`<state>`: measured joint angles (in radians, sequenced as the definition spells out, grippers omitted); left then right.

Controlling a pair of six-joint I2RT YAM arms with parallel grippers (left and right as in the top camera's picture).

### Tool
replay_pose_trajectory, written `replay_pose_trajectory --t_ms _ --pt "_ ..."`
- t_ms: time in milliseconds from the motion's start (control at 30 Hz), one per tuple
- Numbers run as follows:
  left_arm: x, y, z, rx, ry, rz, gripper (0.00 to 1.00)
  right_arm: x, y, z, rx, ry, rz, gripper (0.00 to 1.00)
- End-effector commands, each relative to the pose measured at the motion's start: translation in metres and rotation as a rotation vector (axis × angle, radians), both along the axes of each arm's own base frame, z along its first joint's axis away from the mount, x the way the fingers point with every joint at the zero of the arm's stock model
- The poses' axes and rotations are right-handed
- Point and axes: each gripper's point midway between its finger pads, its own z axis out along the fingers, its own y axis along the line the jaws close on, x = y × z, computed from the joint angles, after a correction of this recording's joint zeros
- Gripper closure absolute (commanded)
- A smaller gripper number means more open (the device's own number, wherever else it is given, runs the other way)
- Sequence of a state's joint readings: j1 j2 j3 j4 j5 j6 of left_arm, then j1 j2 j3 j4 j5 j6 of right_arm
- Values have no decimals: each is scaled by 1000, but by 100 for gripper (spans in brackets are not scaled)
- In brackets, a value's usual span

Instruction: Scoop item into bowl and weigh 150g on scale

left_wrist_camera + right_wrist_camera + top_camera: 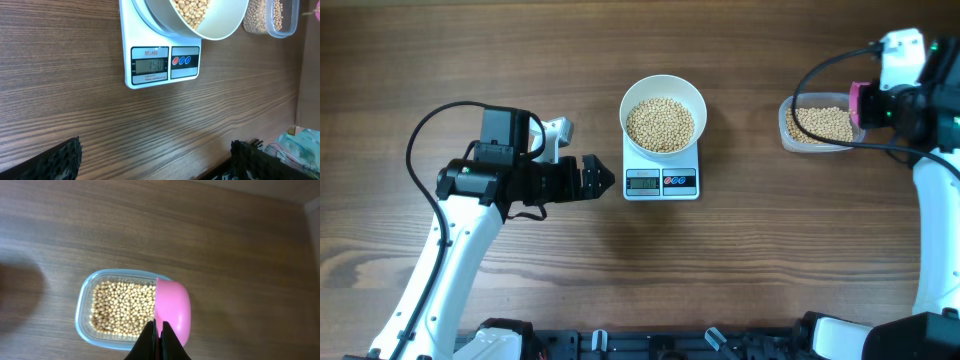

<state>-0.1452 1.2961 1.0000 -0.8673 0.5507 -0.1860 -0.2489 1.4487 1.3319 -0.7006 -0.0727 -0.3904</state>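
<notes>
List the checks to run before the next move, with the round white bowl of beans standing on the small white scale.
1. The round white bowl sits squarely on the small white square digital scale: ok.
2. The grey display reads 150 in the left wrist view: ok.
3. The right gripper is shut on the small pink plastic scoop: ok.
4. The scoop is at the edge of the clear plastic tub, away from the bowl: ok.
5. The scoop is empty: cannot tell, its inside faces away.
6. The left gripper is open beside the scale, touching nothing: ok.
</notes>
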Motion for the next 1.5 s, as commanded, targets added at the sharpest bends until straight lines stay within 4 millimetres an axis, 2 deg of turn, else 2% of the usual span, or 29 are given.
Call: replay_pose_trajectory --t_ms 0,167,367,467,567,667,867,967,1100,1167,1200,1367,1467 --pt "4 -3 9 -15 -22 -7 0 2 -1 -5 -128 39 5 96" --pt "4 -3 9 -15 -22 -7 0 2 13 -17 -138 88 36 96" --pt "4 -3 9 -15 -22 -7 0 8 14 -18 -184 85 17 96" --pt "4 -3 9 -15 -22 -7 0 11 19 -17 -85 55 -48 96" --pt "4 -3 9 -15 -22 -7 0 15 44 -16 80 27 -18 96" --pt "4 -3 9 -15 -22 -7 0 18 54 -9 153 -3 -10 96" --pt "4 -3 9 -15 -22 -7 0 18 53 22 205 -106 -62 96" --pt "4 -3 9 -15 -22 -7 0 10 70 38 361 -134 -37 96" --pt "4 -3 9 -15 -22 -7 0 -13 122 46 657 -48 153 96" --pt "4 -3 9 -15 -22 -7 0 -29 138 38 733 35 206 96" --pt "4 -3 9 -15 -22 -7 0 -39 141 27 748 102 207 96" --pt "4 -3 9 -15 -22 -7 0 -80 134 -23 700 379 98 95" --pt "4 -3 9 -15 -22 -7 0 -92 137 -31 702 449 115 96"
